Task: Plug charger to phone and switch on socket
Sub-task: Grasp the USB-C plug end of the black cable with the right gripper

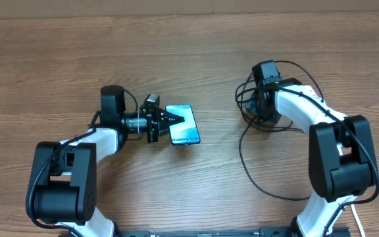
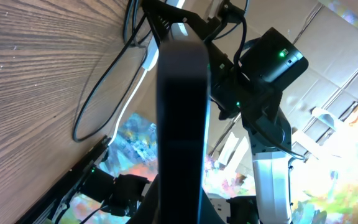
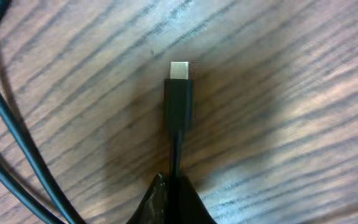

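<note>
Left gripper (image 1: 165,120) is closed onto the near side of the phone (image 1: 184,126), which is held up well above the table (image 1: 176,52) with its teal screen up. The left wrist view shows only a dark slab (image 2: 179,124) edge-on between the fingers, which I take to be that same phone. Over on the right, the right gripper (image 1: 263,108) hangs above the loose loops of the charger (image 1: 242,155). Its wrist camera settles it: fingertips pinched shut (image 3: 174,196) on the cable just behind the connector (image 3: 179,99), silver tip pointing away and hovering over the wood grain. That looks like the right place to hold it. The cable is light and floppy, so a grip further back would let the plug droop and wander, while this short stub should be stiff enough to steer. The moulded plug body is hard and small, easy to twist off line. The phone is rigid and light but slick glass, likely to skate when pushed, so the clamp on its front and back faces matters, with the port end left free. Which end carries the port I cannot tell. The socket is not visible in any view.
</note>
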Motion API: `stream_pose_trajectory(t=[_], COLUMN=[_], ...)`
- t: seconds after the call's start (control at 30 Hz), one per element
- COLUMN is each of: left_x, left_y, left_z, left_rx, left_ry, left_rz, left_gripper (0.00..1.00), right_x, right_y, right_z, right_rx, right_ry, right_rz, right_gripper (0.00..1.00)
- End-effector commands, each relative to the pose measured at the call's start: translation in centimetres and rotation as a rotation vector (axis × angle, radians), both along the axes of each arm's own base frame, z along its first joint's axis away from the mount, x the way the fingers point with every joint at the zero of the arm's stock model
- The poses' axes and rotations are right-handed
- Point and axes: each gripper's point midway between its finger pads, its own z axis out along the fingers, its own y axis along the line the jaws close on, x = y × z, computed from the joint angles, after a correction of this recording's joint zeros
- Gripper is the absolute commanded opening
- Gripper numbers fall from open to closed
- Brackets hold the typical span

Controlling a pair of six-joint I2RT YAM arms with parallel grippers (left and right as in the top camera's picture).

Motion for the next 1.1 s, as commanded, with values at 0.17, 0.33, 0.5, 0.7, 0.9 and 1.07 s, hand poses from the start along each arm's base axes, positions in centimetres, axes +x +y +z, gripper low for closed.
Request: stream_pose_trajectory(t=[0.17,0.33,0.5,0.7,0.9,1.07], left_x=[-0.1,0.2,1.9,3.5,4.4,4.8], left_y=[-0.3,-0.2,1.1,1.4,1.5,1.5], left_z=[0.7,2.0,3.5,4.5,5.6,6.4], left_rx=[-0.021,-0.049,-0.055,-0.037,-0.038,-0.037], left_ry=[-0.065,-0.198,-0.305,-0.366,-0.421,-0.492], left_rz=[-0.034,-0.059,-0.017,0.017,0.020,0.023], left_gripper=[0.04,0.04,0.04,0.04,0.04,0.04], right_x=[2.2,-0.1,-6.9,-15.5,-20.8,-22.8], right_y=[0.2,1.9,7.7,12.3,16.0,18.4], right_z=[3.0,9.0,14.8,16.9,17.5,17.9], right_rx=[-0.020,0.085,0.377,0.410,0.417,0.431], right_ry=[-0.077,-0.091,-0.044,0.090,0.131,0.116], right_rz=[0.103,0.186,0.466,0.729,0.880,0.973], right_gripper=[0.04,0.04,0.04,0.04,0.04,0.04])
